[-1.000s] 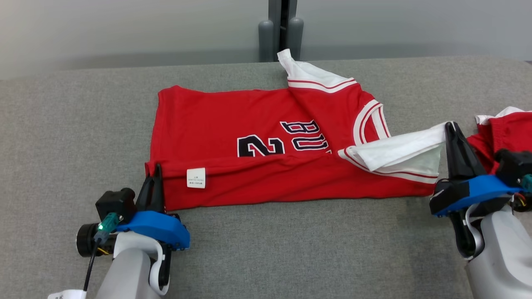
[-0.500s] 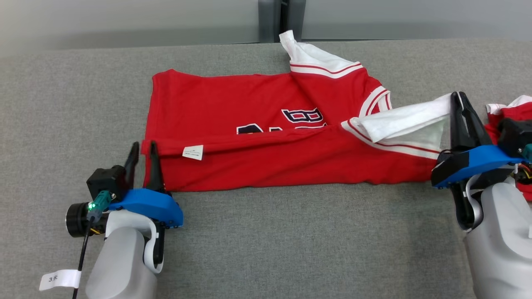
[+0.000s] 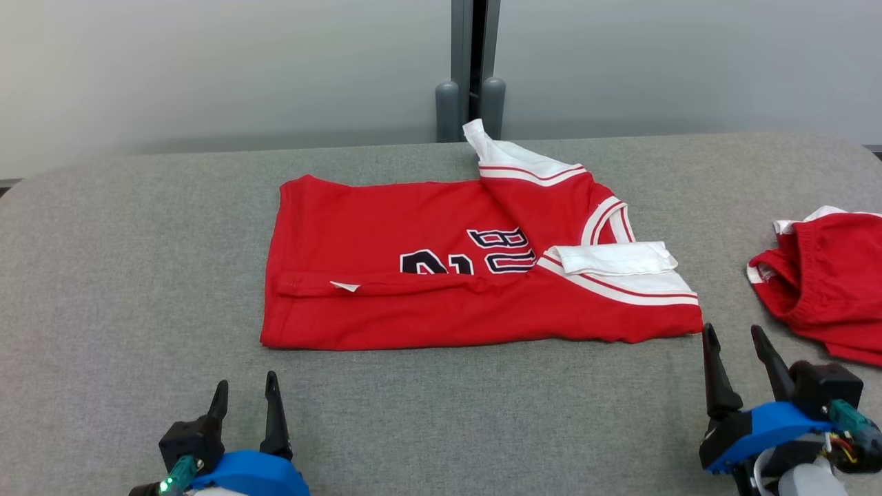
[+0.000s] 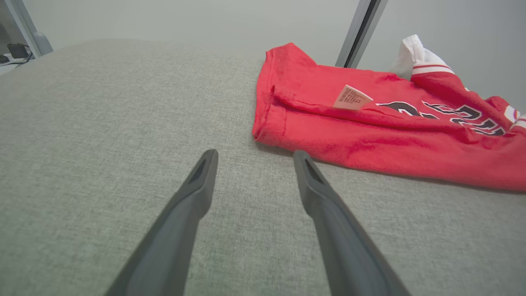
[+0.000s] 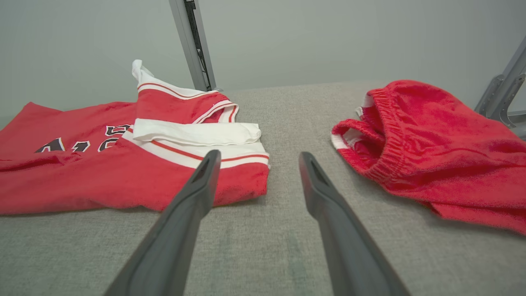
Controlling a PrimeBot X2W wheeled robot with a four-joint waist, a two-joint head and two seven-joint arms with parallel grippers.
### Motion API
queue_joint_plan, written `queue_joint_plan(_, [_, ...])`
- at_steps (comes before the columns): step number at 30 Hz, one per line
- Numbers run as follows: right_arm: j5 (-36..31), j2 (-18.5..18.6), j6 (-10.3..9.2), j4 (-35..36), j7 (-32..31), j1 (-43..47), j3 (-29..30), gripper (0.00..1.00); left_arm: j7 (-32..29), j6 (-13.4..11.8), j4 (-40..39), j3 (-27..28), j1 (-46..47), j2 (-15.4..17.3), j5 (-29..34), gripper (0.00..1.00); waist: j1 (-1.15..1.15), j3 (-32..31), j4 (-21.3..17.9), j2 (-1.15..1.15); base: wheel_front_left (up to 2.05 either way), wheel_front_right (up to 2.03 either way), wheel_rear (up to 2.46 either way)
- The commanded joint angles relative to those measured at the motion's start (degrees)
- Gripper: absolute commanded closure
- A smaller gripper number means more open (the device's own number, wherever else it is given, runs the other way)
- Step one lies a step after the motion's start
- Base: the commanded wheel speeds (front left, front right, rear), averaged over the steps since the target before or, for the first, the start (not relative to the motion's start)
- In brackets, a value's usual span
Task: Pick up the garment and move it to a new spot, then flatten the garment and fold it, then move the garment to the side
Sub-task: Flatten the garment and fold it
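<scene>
Grey fabric table (image 3: 138, 275) is seen under a pale wall. At its centre the red jersey (image 3: 427, 310) is laid flat, with its near edge folded over and its white-trimmed sleeves at 2 o'clock. The left gripper (image 3: 246, 380) is held at 7 o'clock of it and the right gripper (image 3: 732, 329) at 4 o'clock. Both pairs of fingers are spread apart, clear of the cloth. Red shorts (image 3: 827, 275) are seen at 3 o'clock.
</scene>
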State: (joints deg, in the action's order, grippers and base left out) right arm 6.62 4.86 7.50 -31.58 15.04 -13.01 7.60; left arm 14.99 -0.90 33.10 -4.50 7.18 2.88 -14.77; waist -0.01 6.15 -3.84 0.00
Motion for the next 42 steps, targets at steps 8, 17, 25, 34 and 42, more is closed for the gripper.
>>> queue_joint_plan(8, [0.14,-1.35,-0.01,1.48,0.16,7.3,-1.43,0.0,0.27,-0.94,-6.46,-0.58,-6.58,0.05,0.36,0.0,0.01,-2.28,-0.7,0.0,0.0,0.0,0.0])
queue_joint_plan(17, [0.71,-1.72,-0.01,2.66,0.16,4.55,-2.39,0.0,0.26,-0.11,-6.39,-0.03,-2.56,0.04,0.07,0.0,0.01,0.82,-1.01,0.0,0.0,0.0,0.0])
queue_joint_plan(25, [0.91,-1.82,-0.01,2.69,0.16,-2.7,-1.43,0.0,0.27,1.5,-1.17,3.24,7.58,0.04,2.77,0.0,0.01,7.6,-1.96,0.0,0.0,0.0,0.0])
queue_joint_plan(34, [-0.93,-1.93,-0.01,-1.8,0.15,-7.78,0.29,0.0,0.06,1.63,7.77,5.25,12.45,0.17,4.7,0.0,0.01,11.35,-2.61,0.0,0.0,0.0,0.0])
queue_joint_plan(42, [0.64,-2.02,-0.01,-12.5,-0.05,-10.27,-1.97,0.0,-0.34,3.06,13.48,4.72,11.15,0.16,3.98,0.0,0.01,11.97,-1.93,0.0,0.0,0.0,0.0])
